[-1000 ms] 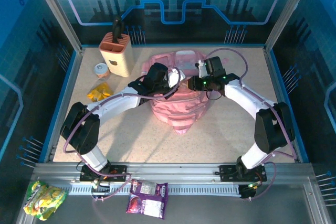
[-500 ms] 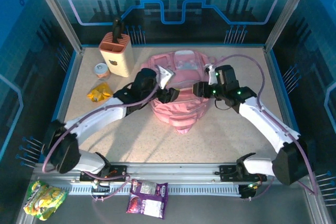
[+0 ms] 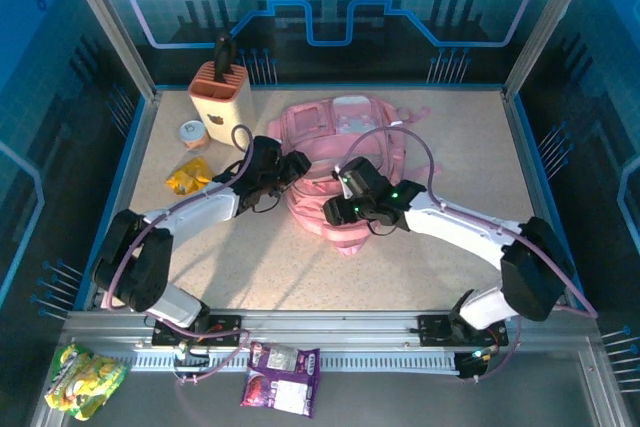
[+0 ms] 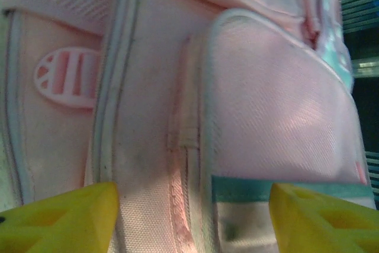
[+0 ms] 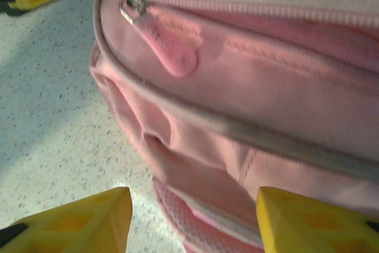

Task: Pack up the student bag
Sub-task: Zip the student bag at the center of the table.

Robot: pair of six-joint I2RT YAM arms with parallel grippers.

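— Where is the backpack to be found?

— The pink backpack [image 3: 345, 137] is laid on the table [image 3: 450, 257], from the middle toward the rear. Its front is turned up and its pale panel [image 3: 352, 107] is toward the back wall.

— Can its contents be told?

— They cannot. In the right wrist view a zip pull [image 5: 169, 48] is seen lying against a pocket [image 5: 266, 87], and the zip is drawn open as far as is shown.

— And the grippers?

— The left gripper [image 3: 297, 165] is set against the bag's left side. Its yellow fingers [image 4: 65, 214] are spread wide and nothing is clasped. The right gripper [image 3: 333, 213] is held at the bag's near end, well above the table. Its fingers are likewise parted and nothing is gripped.

— Other containers?

— A peach holder [image 3: 222, 107] is stood at the back left, with a black handle [image 3: 222, 47] rising out of it. A small round tin [image 3: 192, 134] is placed just beside it, and what is in it cannot be told. A yellow packet [image 3: 188, 177] is laid near that.
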